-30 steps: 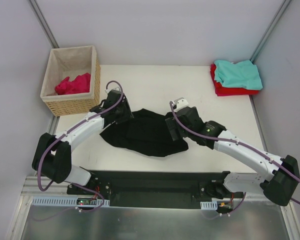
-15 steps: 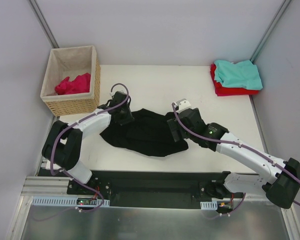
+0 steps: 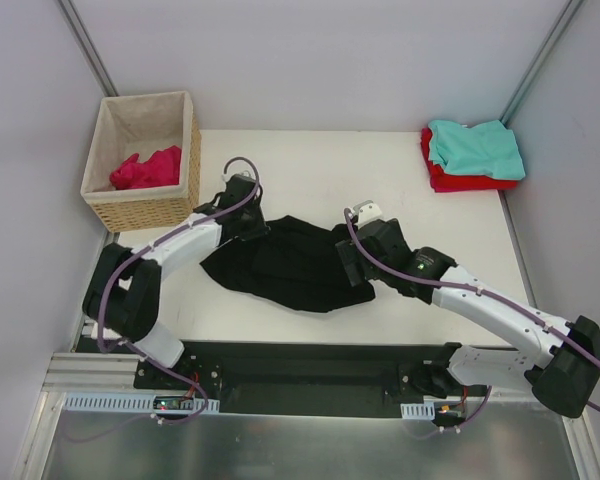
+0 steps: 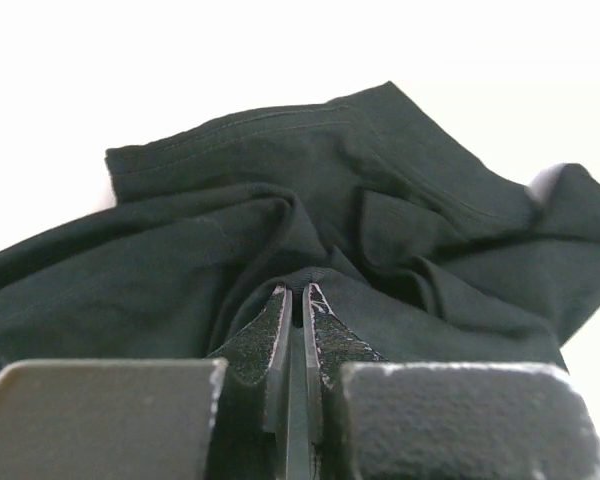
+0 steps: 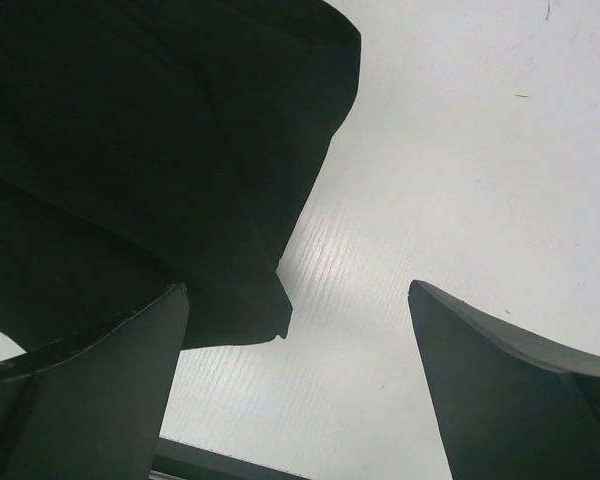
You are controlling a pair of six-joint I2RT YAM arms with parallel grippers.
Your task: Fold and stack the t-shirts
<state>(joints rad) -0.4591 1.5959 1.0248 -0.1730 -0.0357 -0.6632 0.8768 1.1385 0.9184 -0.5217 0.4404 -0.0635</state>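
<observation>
The black t-shirt [image 3: 290,265] lies crumpled mid-table [image 3: 380,170]. The left gripper [image 4: 298,300] is clamped on a fold at its left edge. The right gripper [image 5: 298,290] stands spread wide over its right hem, holding nothing. The teal t-shirt [image 3: 475,148] rests on the red t-shirt [image 3: 460,182] in the far right corner. The pink t-shirt [image 3: 148,168] sits in the wicker basket [image 3: 140,210].

red tee [image 3: 460,183] mostly hidden, under teal tee [image 3: 477,148]
</observation>
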